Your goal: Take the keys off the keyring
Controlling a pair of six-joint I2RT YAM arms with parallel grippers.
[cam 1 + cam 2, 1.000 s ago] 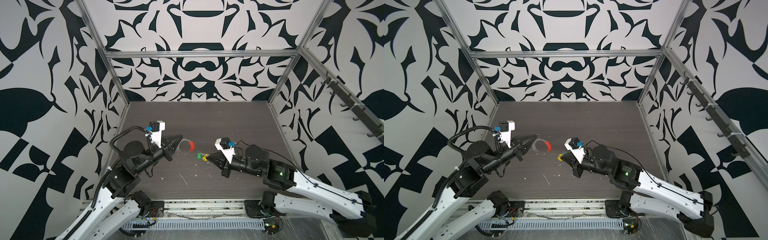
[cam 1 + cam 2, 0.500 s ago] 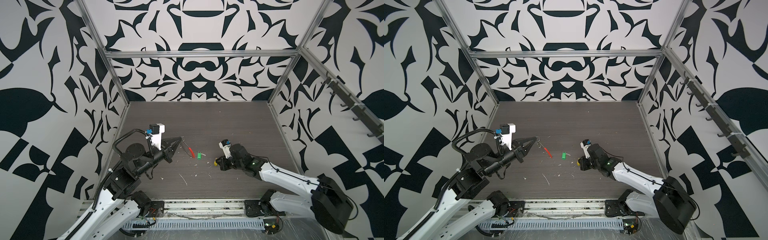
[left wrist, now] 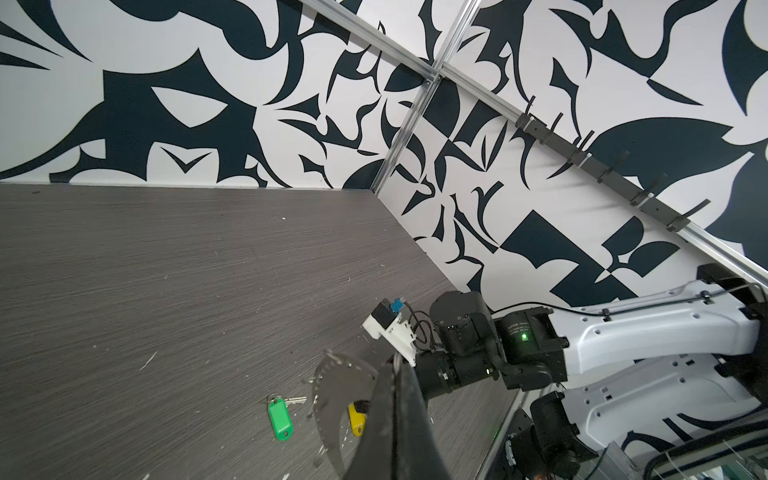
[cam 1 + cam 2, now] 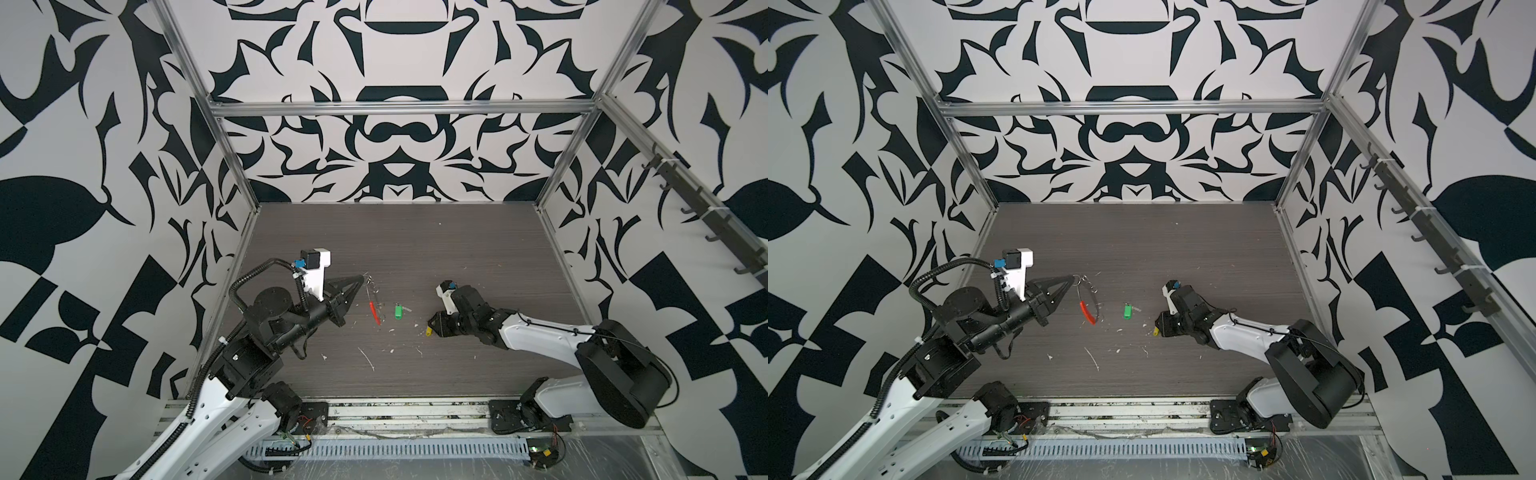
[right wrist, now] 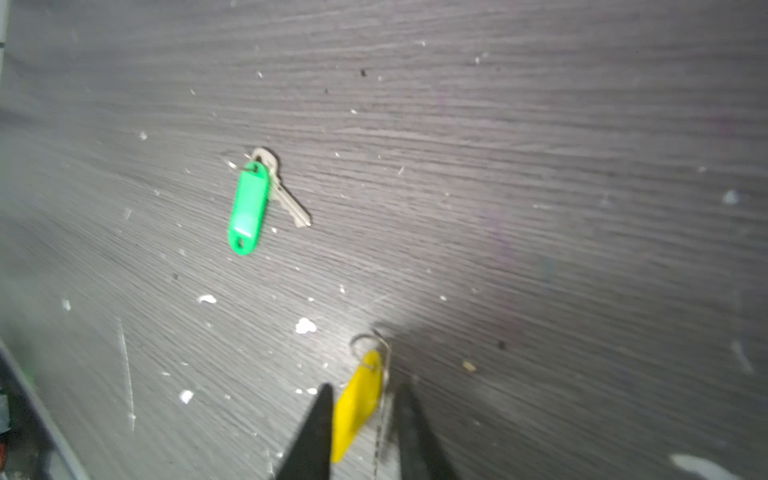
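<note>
My left gripper (image 4: 363,277) (image 4: 1073,277) (image 3: 395,370) is shut on the keyring (image 4: 372,293) (image 4: 1090,291) (image 3: 328,399) and holds it above the table. The thin grey loop hangs edge-on with its red sleeve (image 4: 375,312) (image 4: 1088,312) low. The green key (image 4: 399,311) (image 4: 1127,311) (image 3: 280,417) (image 5: 247,208) lies alone on the table between the arms. The yellow key (image 4: 428,331) (image 4: 1156,331) (image 3: 356,417) (image 5: 357,403) lies at the tip of my right gripper (image 4: 432,326) (image 4: 1159,326) (image 5: 366,388). That gripper is low at the table, its fingers parted on either side of the yellow tag.
White flecks and a long white sliver (image 4: 368,359) litter the dark wood table (image 4: 415,245). An aluminium rail (image 4: 407,411) runs along the front edge. Patterned walls close in three sides, and a hook rack (image 4: 706,212) is on the right wall.
My right gripper carried the yellow key away from the keyring and down to the table on the right, and its jaws have parted. The left gripper still holds the ring.
</note>
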